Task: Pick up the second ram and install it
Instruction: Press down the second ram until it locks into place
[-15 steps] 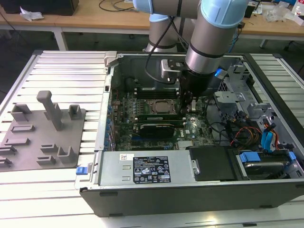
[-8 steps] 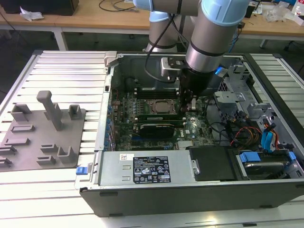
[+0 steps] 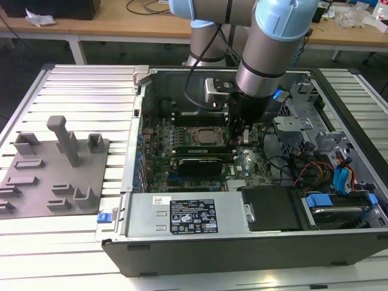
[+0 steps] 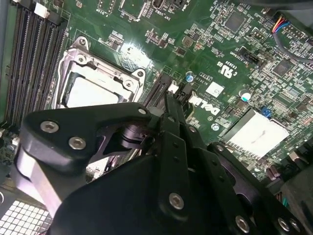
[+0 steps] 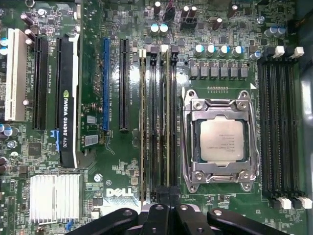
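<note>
Fingers (image 4: pixel 171 115) are drawn together into a narrow tip, down at the end of the memory slots beside the processor socket (image 5: pixel 218 142). The second ram (image 5: pixel 168 122) stands on edge in one of those slots, running away from the fingertips; whether they actually touch it cannot be told. Another green stick (image 5: pixel 143 122) sits two slots over. Farther out in the exterior view, the open computer case (image 3: pixel 242 254) lies on the slatted desk (image 3: pixel 79 91), with a grey fixture (image 3: pixel 54 163) on the exterior view's left.
</note>
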